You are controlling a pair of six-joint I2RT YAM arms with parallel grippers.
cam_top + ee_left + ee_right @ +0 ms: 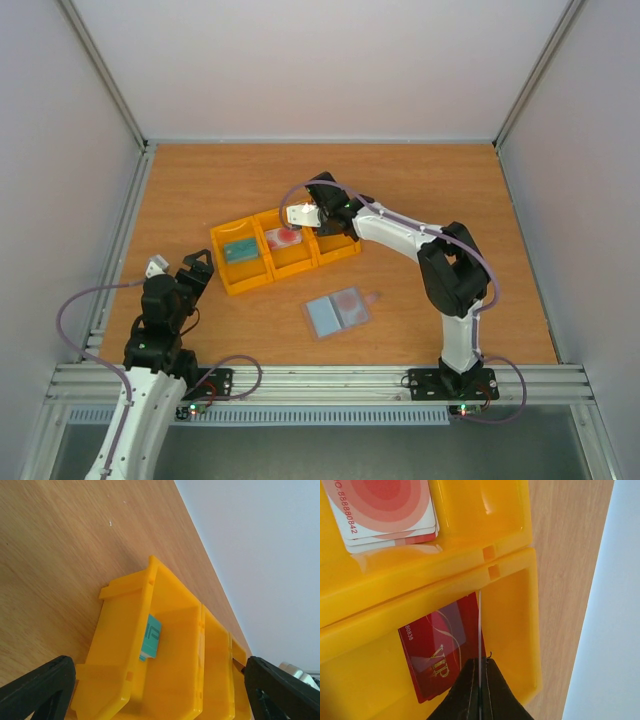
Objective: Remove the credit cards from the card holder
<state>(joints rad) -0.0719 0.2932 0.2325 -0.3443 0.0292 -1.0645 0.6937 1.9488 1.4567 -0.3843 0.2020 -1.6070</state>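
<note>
The card holder (325, 318) lies open on the table, pale blue-grey inside, with a whitish-pink card with a red blotch (350, 300) in its right panel. My right gripper (322, 228) hangs over the right compartment of the yellow tray (232, 283). In the right wrist view it (480, 667) is shut on a thin credit card (480, 625) seen edge-on, its colour not visible. Below it lies a dark red card (437, 650). Whitish-pink cards (385, 505) lie in the middle compartment and a teal card (240, 250) in the left one. My left gripper (195, 272) is open and empty.
The yellow tray (125, 645) is in the lower middle of the left wrist view, with the teal card (151, 637) against its left compartment wall. The enclosure walls ring the wooden table (200, 190). A metal rail (320, 380) runs along the near edge.
</note>
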